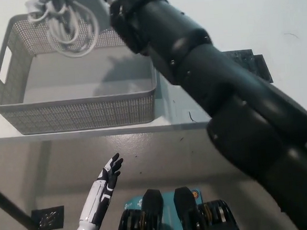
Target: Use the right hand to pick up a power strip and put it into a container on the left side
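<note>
The black right arm (204,85) reaches over the gray basket (79,112), a coiled white cord (65,26) hanging above it. Its robot hand is mostly out of view, but holds the cord. The left robot hand (109,177) rests low, fingers apart.

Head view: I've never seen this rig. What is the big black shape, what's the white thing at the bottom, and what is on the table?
The camera sits on a humanoid robot's head, looking steeply down. The big black shape is its right arm, reaching across a white table. Its hand is at the top edge, mostly out of view, carrying a white power strip with coiled cable above a grey mesh basket, which looks empty. The white left hand rests below the table edge, fingers apart, holding nothing. A dark patch marks the table beside the arm.
</note>
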Action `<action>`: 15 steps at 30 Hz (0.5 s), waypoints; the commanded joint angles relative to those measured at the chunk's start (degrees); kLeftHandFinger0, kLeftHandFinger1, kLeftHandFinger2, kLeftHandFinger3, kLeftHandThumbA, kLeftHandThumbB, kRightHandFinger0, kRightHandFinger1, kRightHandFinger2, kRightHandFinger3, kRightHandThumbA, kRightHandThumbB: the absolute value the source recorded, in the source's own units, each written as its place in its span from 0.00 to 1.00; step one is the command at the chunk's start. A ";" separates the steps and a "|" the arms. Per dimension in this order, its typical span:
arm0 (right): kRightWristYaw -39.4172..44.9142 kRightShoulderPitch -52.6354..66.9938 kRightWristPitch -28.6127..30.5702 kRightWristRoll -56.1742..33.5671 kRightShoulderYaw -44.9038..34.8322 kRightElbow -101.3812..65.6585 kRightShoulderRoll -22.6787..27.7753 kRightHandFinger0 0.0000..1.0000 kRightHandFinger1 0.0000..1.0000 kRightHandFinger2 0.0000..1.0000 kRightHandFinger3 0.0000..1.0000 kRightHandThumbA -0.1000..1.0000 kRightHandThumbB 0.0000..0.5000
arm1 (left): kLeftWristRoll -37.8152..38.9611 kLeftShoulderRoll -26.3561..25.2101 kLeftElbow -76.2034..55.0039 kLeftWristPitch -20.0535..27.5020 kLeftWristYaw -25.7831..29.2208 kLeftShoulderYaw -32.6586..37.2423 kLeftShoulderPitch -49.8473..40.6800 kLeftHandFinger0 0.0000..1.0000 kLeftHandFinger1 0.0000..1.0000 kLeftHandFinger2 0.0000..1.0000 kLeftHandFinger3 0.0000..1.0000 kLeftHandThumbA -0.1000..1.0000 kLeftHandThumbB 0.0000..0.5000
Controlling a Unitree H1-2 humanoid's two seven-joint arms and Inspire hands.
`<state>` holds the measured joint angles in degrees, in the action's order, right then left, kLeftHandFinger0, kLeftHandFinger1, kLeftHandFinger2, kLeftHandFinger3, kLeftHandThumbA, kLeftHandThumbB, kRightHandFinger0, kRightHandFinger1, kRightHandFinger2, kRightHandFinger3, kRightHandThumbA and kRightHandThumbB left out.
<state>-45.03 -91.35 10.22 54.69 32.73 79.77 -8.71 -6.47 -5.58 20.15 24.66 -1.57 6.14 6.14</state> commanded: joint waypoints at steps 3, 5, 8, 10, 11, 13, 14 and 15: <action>4.44 -3.73 -1.76 -4.76 -1.43 0.90 -1.47 0.00 0.00 0.47 0.21 0.00 0.52 | -0.36 -0.79 -1.47 2.27 -0.40 0.49 1.68 1.00 1.00 1.00 1.00 1.00 0.21; 6.09 -2.79 -2.32 -4.98 -1.25 1.43 -1.70 0.00 0.00 0.43 0.35 0.00 0.66 | -0.53 -0.77 -1.52 2.27 -0.44 0.53 1.80 1.00 1.00 1.00 1.00 1.00 0.23; 7.22 -0.81 -2.66 -4.70 -0.22 2.07 -1.47 0.00 0.00 0.35 0.38 0.00 0.69 | -0.08 -0.57 -1.51 2.26 -0.81 0.39 1.62 1.00 1.00 1.00 1.00 1.00 0.26; 8.27 -0.06 -2.85 -5.10 -0.24 2.36 -1.28 0.00 0.00 0.31 0.33 0.00 0.64 | -0.46 -0.63 -1.66 2.26 -0.80 0.54 1.62 1.00 1.00 1.00 1.00 1.00 0.26; 10.53 0.67 -3.10 -5.70 -0.53 2.70 -1.10 0.00 0.00 0.32 0.29 0.00 0.58 | -0.85 -0.75 -1.84 2.27 -0.63 0.71 1.57 1.00 1.00 1.00 1.00 1.00 0.25; 11.47 1.61 -4.03 -5.80 -0.41 3.04 -0.85 0.00 0.00 0.27 0.24 0.00 0.63 | -0.47 -0.78 -1.90 2.27 -0.69 0.77 1.65 1.00 1.00 1.00 1.00 1.00 0.24; 11.99 2.00 -4.10 -6.05 -0.50 3.11 -0.60 0.00 0.00 0.27 0.21 0.00 0.61 | -0.62 -0.85 -2.04 2.27 -0.65 0.87 1.66 1.00 1.00 1.00 1.00 1.00 0.24; 13.96 2.38 -5.02 -6.05 -0.33 3.33 -0.40 0.00 0.00 0.30 0.24 0.00 0.59 | -1.07 -0.92 -2.14 2.27 -0.44 0.96 1.64 1.00 1.00 1.00 1.00 1.00 0.23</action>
<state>-35.89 -86.57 8.06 51.45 32.61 83.36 -10.38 -6.67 -5.67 19.94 24.67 -2.03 6.56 6.86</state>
